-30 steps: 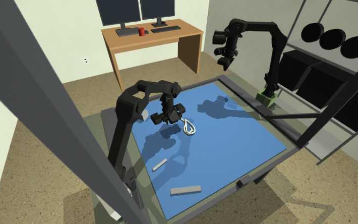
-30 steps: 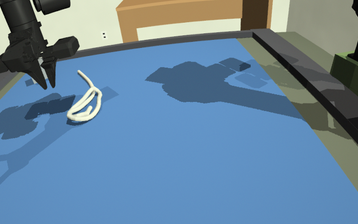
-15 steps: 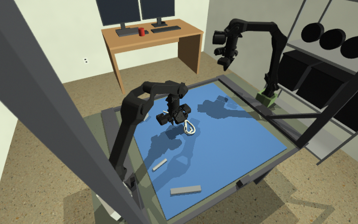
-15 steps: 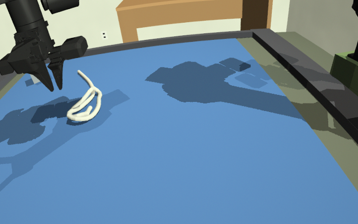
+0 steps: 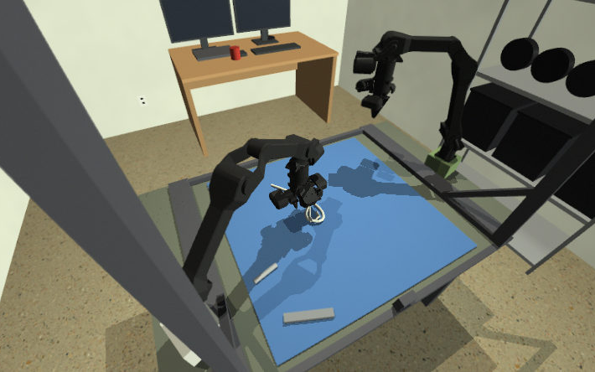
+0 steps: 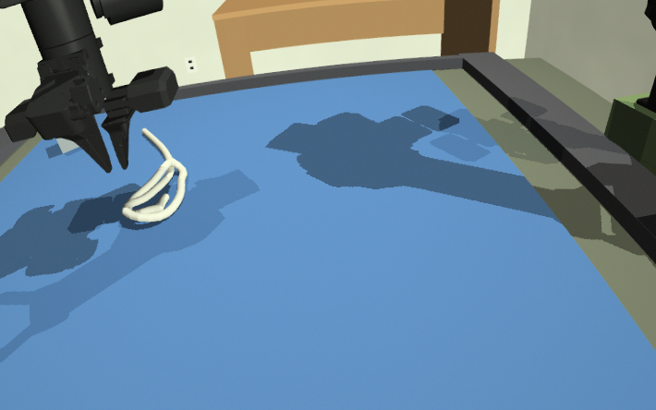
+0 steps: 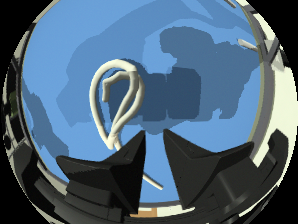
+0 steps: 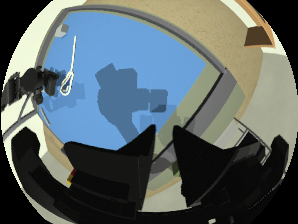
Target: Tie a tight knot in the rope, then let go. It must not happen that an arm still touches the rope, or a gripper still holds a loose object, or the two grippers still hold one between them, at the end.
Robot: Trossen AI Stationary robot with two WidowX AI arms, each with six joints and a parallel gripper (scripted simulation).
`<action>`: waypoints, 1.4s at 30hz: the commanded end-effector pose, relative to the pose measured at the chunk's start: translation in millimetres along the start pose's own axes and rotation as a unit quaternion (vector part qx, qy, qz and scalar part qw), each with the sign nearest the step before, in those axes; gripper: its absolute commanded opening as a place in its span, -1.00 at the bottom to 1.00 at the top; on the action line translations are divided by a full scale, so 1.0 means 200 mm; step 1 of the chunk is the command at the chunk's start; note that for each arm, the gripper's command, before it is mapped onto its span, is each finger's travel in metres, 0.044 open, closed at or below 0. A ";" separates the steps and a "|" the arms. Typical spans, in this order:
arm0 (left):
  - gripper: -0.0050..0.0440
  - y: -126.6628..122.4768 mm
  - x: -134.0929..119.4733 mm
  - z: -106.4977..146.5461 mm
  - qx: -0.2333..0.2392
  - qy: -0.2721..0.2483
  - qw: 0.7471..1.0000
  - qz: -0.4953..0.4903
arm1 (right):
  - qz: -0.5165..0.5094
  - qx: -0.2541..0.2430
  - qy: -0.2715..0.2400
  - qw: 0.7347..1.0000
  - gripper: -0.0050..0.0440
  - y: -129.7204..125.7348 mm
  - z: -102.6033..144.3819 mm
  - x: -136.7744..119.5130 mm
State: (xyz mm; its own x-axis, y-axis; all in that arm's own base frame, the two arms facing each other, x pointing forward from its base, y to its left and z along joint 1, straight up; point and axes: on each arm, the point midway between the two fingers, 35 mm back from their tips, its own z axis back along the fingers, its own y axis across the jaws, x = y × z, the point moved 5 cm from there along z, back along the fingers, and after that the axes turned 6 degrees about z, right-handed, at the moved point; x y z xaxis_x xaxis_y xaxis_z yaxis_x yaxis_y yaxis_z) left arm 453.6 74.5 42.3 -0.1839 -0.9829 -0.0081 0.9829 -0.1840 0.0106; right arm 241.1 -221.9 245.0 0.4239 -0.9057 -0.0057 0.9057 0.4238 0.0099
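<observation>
Place: robotics lab or workshop-type room
Work cell: gray-framed table (image 5: 466, 272) (image 6: 321, 76), blue top, two black arms
Desk (image 5: 253, 62) (image 6: 331, 22): wooden, two monitors (image 5: 197, 20), keyboard (image 5: 275, 48), red cylinder (image 5: 235, 53)
Shelving (image 5: 554, 96): black bins (image 5: 533, 138), round black items (image 5: 591, 78)
Floor (image 5: 73, 258): speckled
Wall (image 5: 91, 59) (image 6: 279, 66): pale, outlet (image 5: 142, 100) (image 6: 190, 65)

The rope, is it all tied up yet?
Not yet. The rope already lies curled in a loop on the blue mat, with one end sticking out. I can't see a tight knot.

Nothing is being held: the left claw hangs near the loop, and the right claw is away from it. Both are narrowly open. Pulling the knot tight is left.
</observation>
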 end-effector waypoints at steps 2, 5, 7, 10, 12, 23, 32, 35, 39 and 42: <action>-0.45 0.06 0.04 0.02 0.008 0.000 1.000 0.001 | 0.001 0.003 -0.012 1.000 -0.45 -0.01 0.04 -0.01; -0.45 0.07 0.05 0.02 0.008 0.000 1.000 0.001 | 0.001 0.003 -0.012 1.000 -0.45 -0.01 0.04 -0.01; -0.45 0.10 0.08 0.02 0.009 0.000 1.000 0.001 | 0.001 0.003 -0.012 1.000 -0.45 -0.01 0.04 -0.01; -0.45 0.11 0.09 0.02 0.009 0.000 1.000 0.001 | 0.001 0.003 -0.012 1.000 -0.45 -0.01 0.04 -0.01; -0.45 0.14 0.12 0.02 0.009 0.000 1.000 0.001 | 0.001 0.003 -0.012 1.000 -0.45 -0.01 0.04 -0.01; -0.45 0.19 0.17 0.03 0.009 0.000 1.000 0.001 | 0.001 0.003 -0.012 1.000 -0.45 -0.01 0.04 -0.01; -0.45 0.24 0.22 0.03 0.009 -0.001 1.000 0.001 | 0.001 0.003 -0.012 1.000 -0.45 -0.01 0.04 -0.01; -0.45 0.26 0.24 0.03 0.009 -0.001 1.000 0.001 | 0.001 0.003 -0.012 1.000 -0.45 -0.01 0.04 -0.01; -0.45 0.26 0.24 0.03 0.009 -0.001 1.000 0.001 | 0.001 0.003 -0.012 1.000 -0.45 -0.01 0.04 -0.01; -0.45 0.26 0.24 0.02 0.009 -0.001 1.000 0.001 | 0.001 0.003 -0.012 1.000 -0.45 -0.01 0.04 -0.01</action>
State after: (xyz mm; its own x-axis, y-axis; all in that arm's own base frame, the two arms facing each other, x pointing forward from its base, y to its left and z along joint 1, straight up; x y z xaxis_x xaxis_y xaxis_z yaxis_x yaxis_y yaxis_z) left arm 493.2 18.2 40.5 -0.1840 -0.9829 -0.0067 0.9828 -0.1841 0.0114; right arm 241.1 -221.9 245.0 0.4239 -0.9057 -0.0057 0.9057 0.4238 0.0099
